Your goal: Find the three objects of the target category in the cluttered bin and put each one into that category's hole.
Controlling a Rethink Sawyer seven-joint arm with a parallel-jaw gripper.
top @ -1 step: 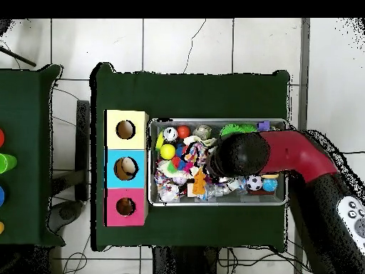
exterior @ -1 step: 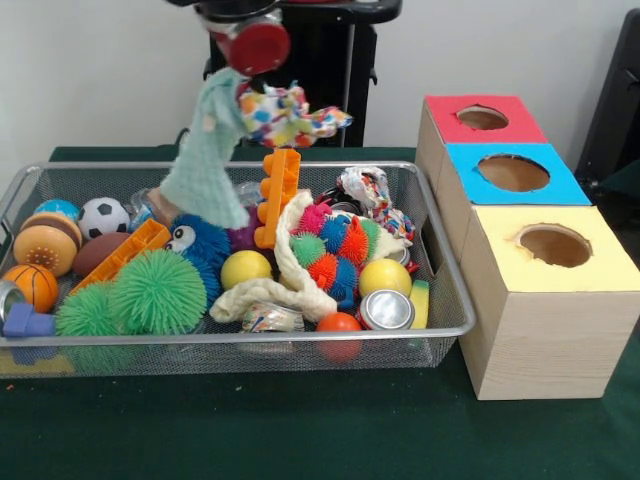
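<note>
My gripper [exterior @ -1 step: 238, 68] hangs above the back middle of the wire bin [exterior @ -1 step: 250, 338], shut on a cloth toy. The toy has a mint green flap [exterior @ -1 step: 205, 160] drooping toward the bin and a polka-dot part [exterior @ -1 step: 288, 115] sticking out to the right. Its lower edge hangs just above the clutter. To the right of the bin stand three boxes with holes on top: red [exterior @ -1 step: 445, 125], blue [exterior @ -1 step: 470, 185] and yellow [exterior @ -1 step: 500, 250]. From overhead, the arm's black head [top @ -1 step: 239, 155] covers the gripper over the bin [top @ -1 step: 152, 200].
The bin holds several balls, green spiky balls [exterior @ -1 step: 158, 292], an orange brick [exterior @ -1 step: 278, 195], a white rope toy [exterior @ -1 step: 290, 285], a can [exterior @ -1 step: 386, 310] and a multicoloured spiky toy [exterior @ -1 step: 335, 250]. Something pale shows in the blue box's hole [top @ -1 step: 126, 168].
</note>
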